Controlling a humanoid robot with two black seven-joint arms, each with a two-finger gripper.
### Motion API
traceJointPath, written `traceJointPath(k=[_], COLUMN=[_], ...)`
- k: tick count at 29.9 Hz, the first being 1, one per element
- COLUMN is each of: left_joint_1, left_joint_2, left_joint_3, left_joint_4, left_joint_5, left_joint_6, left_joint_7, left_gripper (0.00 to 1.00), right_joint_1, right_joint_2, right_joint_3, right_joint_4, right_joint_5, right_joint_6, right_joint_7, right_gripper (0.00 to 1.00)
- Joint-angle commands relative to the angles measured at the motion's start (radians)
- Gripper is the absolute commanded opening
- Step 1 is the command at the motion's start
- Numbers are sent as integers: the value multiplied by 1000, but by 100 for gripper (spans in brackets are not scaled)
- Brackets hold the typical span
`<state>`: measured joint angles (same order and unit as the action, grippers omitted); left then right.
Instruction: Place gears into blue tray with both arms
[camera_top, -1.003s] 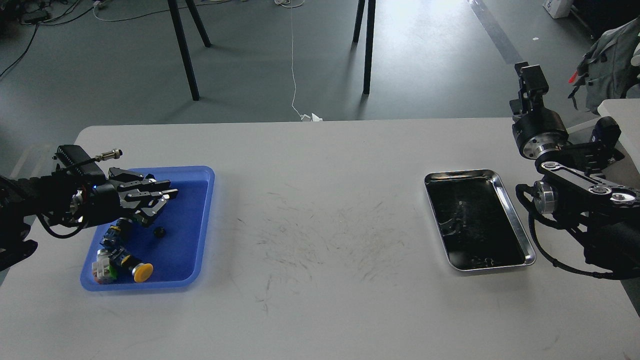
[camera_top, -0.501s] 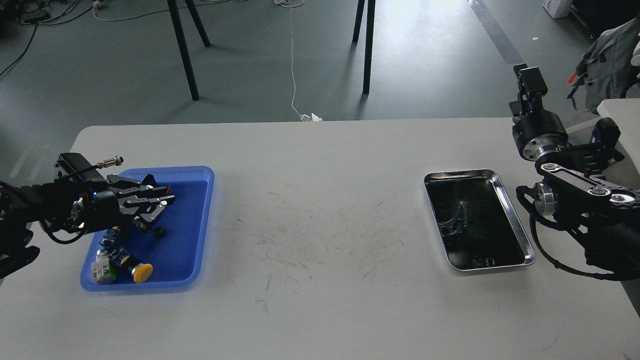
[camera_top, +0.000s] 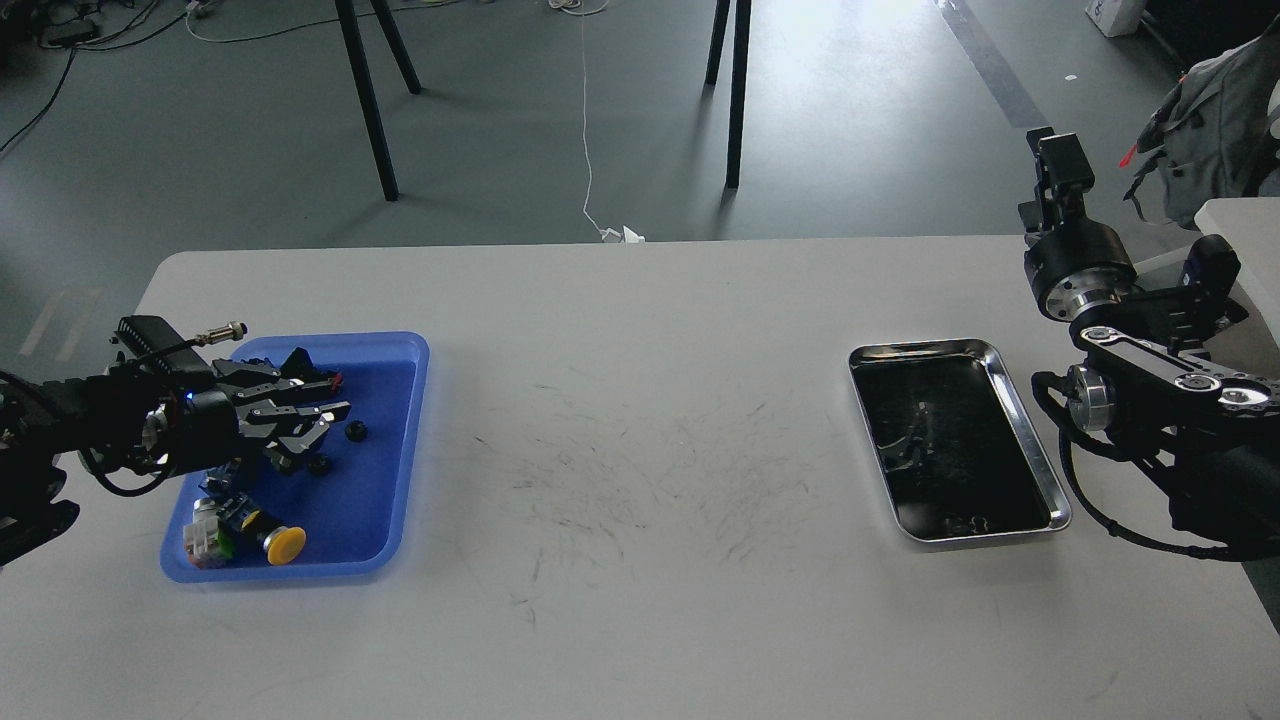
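Note:
The blue tray (camera_top: 395, 500) lies at the table's left. Two small black gears rest on its floor: one gear (camera_top: 355, 431) just right of my left fingertips, another gear (camera_top: 319, 464) below them. My left gripper (camera_top: 325, 398) hovers low over the tray's back half, its fingers spread open with nothing between them. My right gripper (camera_top: 1058, 165) is raised off the table's far right edge, well away from both trays; it is seen end-on, so its fingers cannot be told apart.
Push-button switches lie in the blue tray's near-left corner, one with a yellow cap (camera_top: 286, 541). A shiny steel tray (camera_top: 1040, 455) with a dark floor sits at the right. A grey backpack (camera_top: 1215, 130) and a white table corner stand far right.
My left gripper drew back left and lower over the blue tray, and its fingers opened. A second gear now lies on the tray floor beside its tips. The right arm held still.

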<state>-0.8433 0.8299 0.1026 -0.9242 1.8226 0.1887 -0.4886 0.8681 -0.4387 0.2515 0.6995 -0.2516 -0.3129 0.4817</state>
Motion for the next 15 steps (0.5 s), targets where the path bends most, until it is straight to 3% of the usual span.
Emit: traceJointPath(k=[1,5,9,15], left_joint_1=[-2,-6,-16,-17], left_joint_2=[11,17,38,51], left_joint_3=[-9,-30,-72,-80], left_joint_4=[-1,-1,-1,-1], left_joint_5=[-20,-115,-245,-309], left_joint_6=[0,-2,-11,-14], left_joint_7=[0,0,0,0], left_gripper=[42,48,60,62], right_joint_1=[2,6,12,16], right_joint_2=[0,0,-2,-2], right_joint_3=[0,-3,-5,-3], right_joint_4=[2,8,11,15], right_joint_5=[0,0,-15,-17], right_joint_6=[0,5,9,9], right_joint_7=[0,0,-2,0], right_gripper=[95,96,96,97])
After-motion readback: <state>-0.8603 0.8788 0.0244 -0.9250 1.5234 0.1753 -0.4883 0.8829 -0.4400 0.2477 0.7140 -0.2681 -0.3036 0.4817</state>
